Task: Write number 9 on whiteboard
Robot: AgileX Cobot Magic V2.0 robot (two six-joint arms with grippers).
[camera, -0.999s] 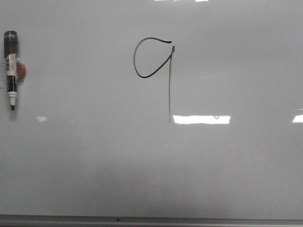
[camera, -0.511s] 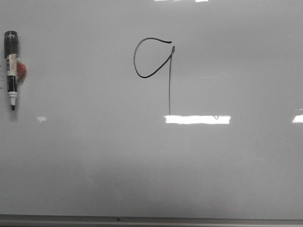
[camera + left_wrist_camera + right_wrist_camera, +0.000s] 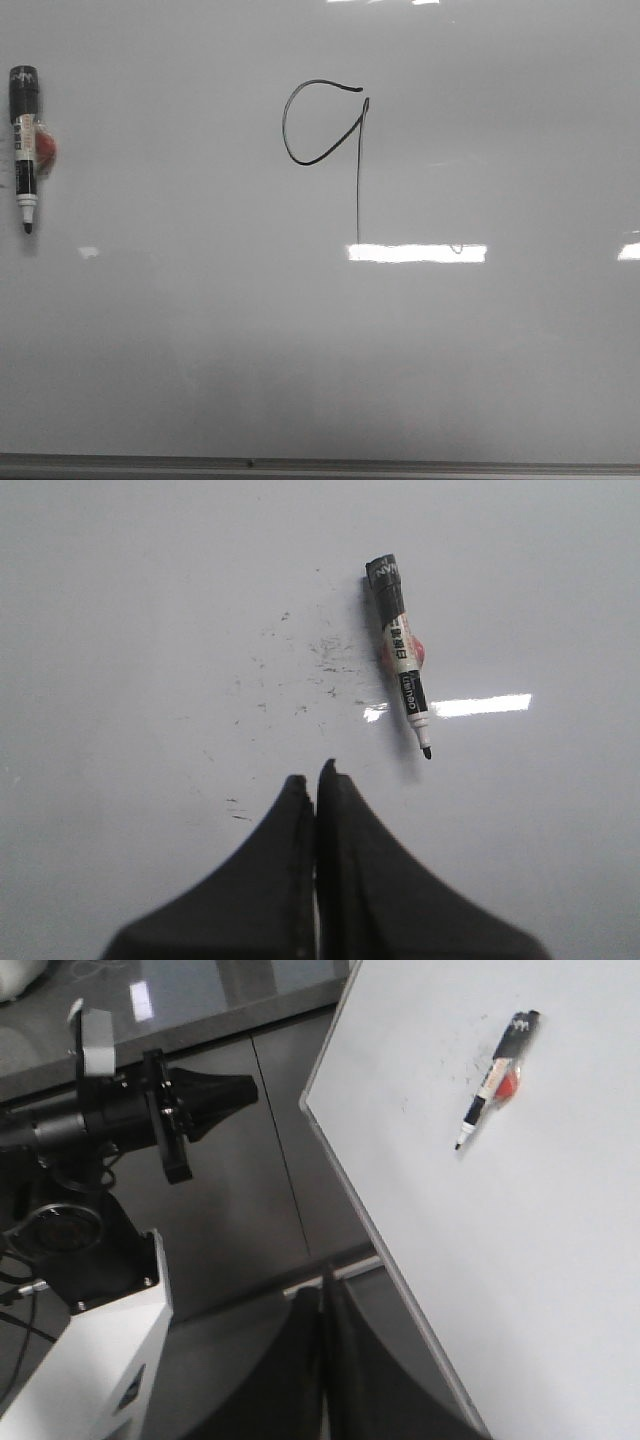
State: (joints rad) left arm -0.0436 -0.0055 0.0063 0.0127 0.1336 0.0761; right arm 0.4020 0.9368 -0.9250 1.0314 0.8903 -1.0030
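The number 9 (image 3: 357,170) is drawn in thin black line on the whiteboard (image 3: 480,350), upper middle in the front view, an open loop joined to a long straight stem. A black-capped white marker pen (image 3: 24,150) lies on the board at the far left, tip toward the bottom rim; it also shows in the left wrist view (image 3: 400,670) and the right wrist view (image 3: 495,1075). My left gripper (image 3: 316,778) is shut and empty, above the board short of the pen. My right gripper (image 3: 326,1285) is shut and empty, off the board's edge. Neither gripper shows in the front view.
A small red object (image 3: 46,150) sits beside the pen. Faint ink specks (image 3: 320,655) mark the board near the pen. The board's thin grey rim (image 3: 320,465) runs along the bottom. The other arm (image 3: 150,1110) and its white base (image 3: 90,1360) stand beside the board.
Neither the pen nor the 9 has moved. Only the bright reflection by the stem's foot has widened slightly to the left.
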